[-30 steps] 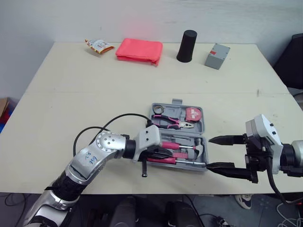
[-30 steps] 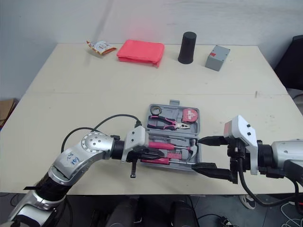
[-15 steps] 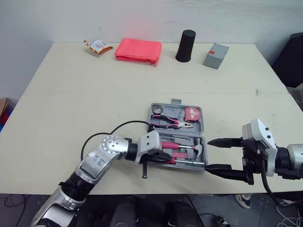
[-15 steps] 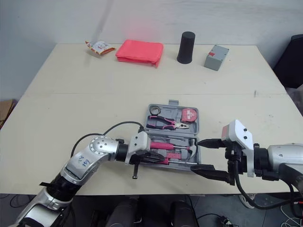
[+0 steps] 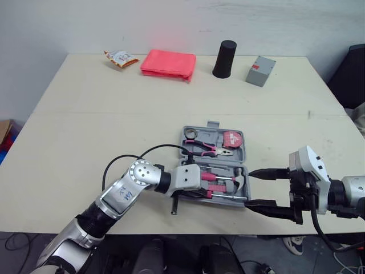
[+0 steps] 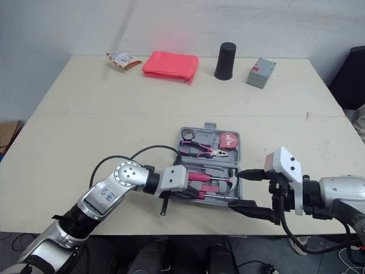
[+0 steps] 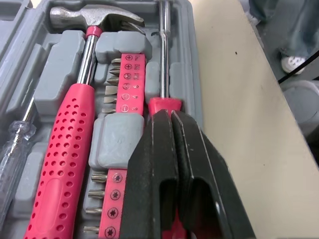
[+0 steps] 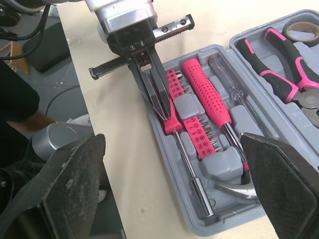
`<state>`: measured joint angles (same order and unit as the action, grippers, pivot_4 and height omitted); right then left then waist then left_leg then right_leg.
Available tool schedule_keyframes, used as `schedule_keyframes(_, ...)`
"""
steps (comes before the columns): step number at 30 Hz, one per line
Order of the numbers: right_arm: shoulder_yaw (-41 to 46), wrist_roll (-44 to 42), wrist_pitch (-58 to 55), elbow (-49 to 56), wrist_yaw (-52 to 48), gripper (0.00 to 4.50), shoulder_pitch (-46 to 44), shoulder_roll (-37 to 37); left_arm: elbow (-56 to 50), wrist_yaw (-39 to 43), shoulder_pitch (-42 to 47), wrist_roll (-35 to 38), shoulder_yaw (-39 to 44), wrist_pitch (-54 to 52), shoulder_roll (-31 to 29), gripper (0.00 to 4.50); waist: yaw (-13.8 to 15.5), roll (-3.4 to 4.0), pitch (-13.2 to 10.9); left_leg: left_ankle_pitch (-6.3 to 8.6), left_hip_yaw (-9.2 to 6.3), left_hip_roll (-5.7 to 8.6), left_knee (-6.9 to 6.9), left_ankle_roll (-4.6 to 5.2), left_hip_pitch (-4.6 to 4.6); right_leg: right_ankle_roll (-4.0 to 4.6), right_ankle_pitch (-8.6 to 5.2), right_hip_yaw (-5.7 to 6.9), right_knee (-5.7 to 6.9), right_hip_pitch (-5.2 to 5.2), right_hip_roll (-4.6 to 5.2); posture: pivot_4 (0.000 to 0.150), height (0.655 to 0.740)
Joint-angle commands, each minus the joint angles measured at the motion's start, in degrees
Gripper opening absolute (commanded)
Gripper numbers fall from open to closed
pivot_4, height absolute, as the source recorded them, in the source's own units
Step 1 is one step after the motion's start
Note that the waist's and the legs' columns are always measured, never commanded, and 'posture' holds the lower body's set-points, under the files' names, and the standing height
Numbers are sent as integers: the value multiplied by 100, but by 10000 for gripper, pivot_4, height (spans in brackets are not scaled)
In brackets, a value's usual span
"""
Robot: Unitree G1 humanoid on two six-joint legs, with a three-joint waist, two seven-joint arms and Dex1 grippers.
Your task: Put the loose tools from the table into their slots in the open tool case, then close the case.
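Press the closed left gripper straight down until the screwdriver seats in the case; hold the open right gripper clear.

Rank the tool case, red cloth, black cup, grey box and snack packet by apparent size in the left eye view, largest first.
1. tool case, though it lies nearer the camera than the rest
2. red cloth
3. black cup and grey box, too alike to split
4. snack packet
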<state>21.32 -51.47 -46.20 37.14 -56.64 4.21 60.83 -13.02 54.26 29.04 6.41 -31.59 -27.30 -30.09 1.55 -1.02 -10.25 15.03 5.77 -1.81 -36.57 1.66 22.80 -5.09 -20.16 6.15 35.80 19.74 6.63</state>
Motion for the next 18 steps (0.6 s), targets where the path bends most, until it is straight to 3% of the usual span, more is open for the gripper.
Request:
schedule_keyframes(1,158,72,125,175,5,45000,97,-26,537,-81,-292,-490,-431,-545,-139,282,-1,5,6,5,0,-1,7,0,-20,1,-1,0,-9,-21,0,1500,7361)
schedule_keyframes(7,150,179,187,177,70,45000,151,-94,145,211,-382,96,-45,-479,-136,282,-4,27,31,7,2,-1,32,-2,-45,5,-3,-4,-22,-37,3,1500,7361)
schedule_keyframes(13,319,438,345,-142,195,45000,209,-233,-892,811,-920,1606,1547,-942,-789,282,-61,32,7,2,7,-9,44,-21,-32,22,-12,-1,-10,-9,-2,1500,7361)
schedule_keyframes(18,149,1138,767,-972,389,45000,109,-413,-742,1074,-1163,2296,2816,-1016,-1387,282,-18,34,-5,-3,2,-9,41,-26,-29,26,-15,5,1,-4,-2,1500,7361)
